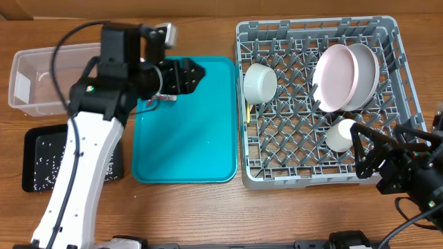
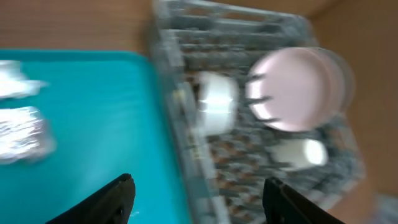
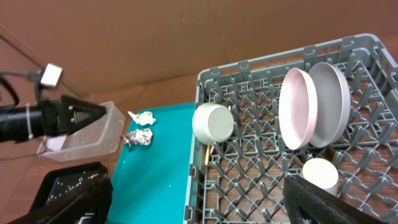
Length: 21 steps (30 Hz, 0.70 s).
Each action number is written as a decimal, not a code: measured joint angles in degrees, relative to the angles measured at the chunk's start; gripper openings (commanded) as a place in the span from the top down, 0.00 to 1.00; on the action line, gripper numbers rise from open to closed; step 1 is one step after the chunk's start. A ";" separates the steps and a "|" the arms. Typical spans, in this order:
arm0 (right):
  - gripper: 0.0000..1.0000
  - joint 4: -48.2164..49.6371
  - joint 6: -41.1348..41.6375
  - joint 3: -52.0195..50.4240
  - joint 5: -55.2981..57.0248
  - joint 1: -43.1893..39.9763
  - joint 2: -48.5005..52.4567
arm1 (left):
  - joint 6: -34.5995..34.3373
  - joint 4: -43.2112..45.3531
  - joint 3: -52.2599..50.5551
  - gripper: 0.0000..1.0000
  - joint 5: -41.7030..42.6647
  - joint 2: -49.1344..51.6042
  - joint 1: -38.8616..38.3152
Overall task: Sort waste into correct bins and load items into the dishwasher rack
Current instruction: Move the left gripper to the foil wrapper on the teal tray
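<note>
On the teal tray, a crumpled white paper scrap and a silver foil wrapper lie near its far left corner. My left gripper hovers open over the tray's far edge, just right of the wrapper, with nothing between its fingers. The grey dishwasher rack holds a pale bowl, two plates on edge, a white cup and a yellow spoon. My right gripper stands open and empty over the rack's near right corner, beside the cup.
A clear tub stands at the far left. In front of it is a black tray sprinkled with white rice. My left arm reaches across the black tray's right side. The left wrist view is blurred.
</note>
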 measured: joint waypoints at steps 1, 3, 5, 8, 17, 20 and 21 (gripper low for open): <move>0.07 0.07 0.02 0.00 -0.02 0.00 0.00 | 0.15 -2.43 0.00 0.30 -3.85 -0.66 0.72; 0.03 0.44 0.02 0.00 0.00 0.00 0.00 | -0.04 -6.78 -0.02 0.31 -8.72 -0.83 2.23; 0.02 0.35 0.02 0.00 0.00 0.00 0.00 | -0.31 -9.68 -0.22 0.32 -13.31 -0.81 3.96; 0.01 -0.09 0.00 0.00 0.02 0.00 0.00 | -0.35 -14.12 -0.26 0.31 -17.66 -0.81 6.82; 0.00 -0.07 0.04 0.00 0.00 0.00 0.00 | -0.42 -23.41 -0.33 0.00 -25.16 -3.96 7.15; 0.00 0.02 0.04 0.00 0.00 0.00 0.00 | -0.42 -23.17 -0.33 0.00 -26.77 -6.21 7.15; 0.00 0.37 0.02 0.00 0.02 0.00 0.00 | -0.28 -22.82 -0.33 0.00 -27.74 -6.43 7.15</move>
